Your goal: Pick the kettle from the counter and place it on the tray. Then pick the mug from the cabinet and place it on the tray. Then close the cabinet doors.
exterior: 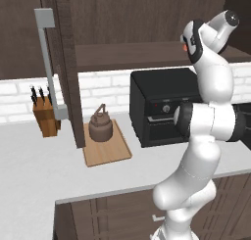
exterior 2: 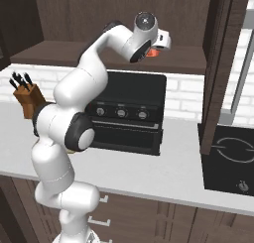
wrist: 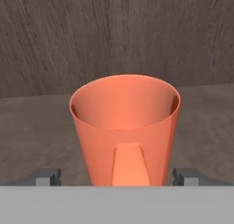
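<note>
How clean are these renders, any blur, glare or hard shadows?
Hand view: the mug looms large and slightly soft-edged, evenly lit, no glare. Left base view: flat light, only a faint shadow under the kettle on the tray. Right base view: sharp, counter evenly lit.

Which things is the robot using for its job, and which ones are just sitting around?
For the job:
- squat dark-brown kettle, on the tray
- flat light-wood tray
- bright orange mug
- dark wood wall cabinet
- closed gripper

Just sitting there:
- brown knife block
- black oven
</note>
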Controlling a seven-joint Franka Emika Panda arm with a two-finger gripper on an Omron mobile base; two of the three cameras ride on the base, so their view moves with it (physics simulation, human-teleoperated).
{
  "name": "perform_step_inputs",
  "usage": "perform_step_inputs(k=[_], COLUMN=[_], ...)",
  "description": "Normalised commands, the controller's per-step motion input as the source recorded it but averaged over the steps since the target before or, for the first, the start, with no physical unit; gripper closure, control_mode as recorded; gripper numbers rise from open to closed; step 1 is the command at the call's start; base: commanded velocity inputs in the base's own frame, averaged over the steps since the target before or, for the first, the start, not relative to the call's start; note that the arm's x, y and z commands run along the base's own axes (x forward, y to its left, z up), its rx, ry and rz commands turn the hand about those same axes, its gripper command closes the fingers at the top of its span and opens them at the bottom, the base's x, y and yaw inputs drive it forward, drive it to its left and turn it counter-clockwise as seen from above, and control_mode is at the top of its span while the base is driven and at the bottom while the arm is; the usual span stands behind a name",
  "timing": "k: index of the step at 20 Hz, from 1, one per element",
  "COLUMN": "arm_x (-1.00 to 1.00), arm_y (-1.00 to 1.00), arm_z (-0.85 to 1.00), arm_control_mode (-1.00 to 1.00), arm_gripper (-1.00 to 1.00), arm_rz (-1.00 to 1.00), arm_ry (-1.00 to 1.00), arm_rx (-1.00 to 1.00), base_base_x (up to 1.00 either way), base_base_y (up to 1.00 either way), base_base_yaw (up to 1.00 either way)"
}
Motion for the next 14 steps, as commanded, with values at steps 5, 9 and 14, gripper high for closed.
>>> perform_step_inputs(k=[5, 9, 14], arm_x=[0.0, 0.0, 0.0], arm_y=[0.0, 0.0, 0.0], arm_z=[0.0, 0.0, 0.0], arm_control_mode=[-1.0, -1.0, -1.0], arm_gripper=[1.0, 1.0, 1.0], arm_rz=[0.0, 0.0, 0.0], arm_ry=[0.0, 0.0, 0.0], arm_rx=[0.0, 0.0, 0.0], base_base_x=[0.0, 0.0, 0.0], base_base_y=[0.0, 0.0, 0.0], base_base_yaw=[0.0, 0.0, 0.0])
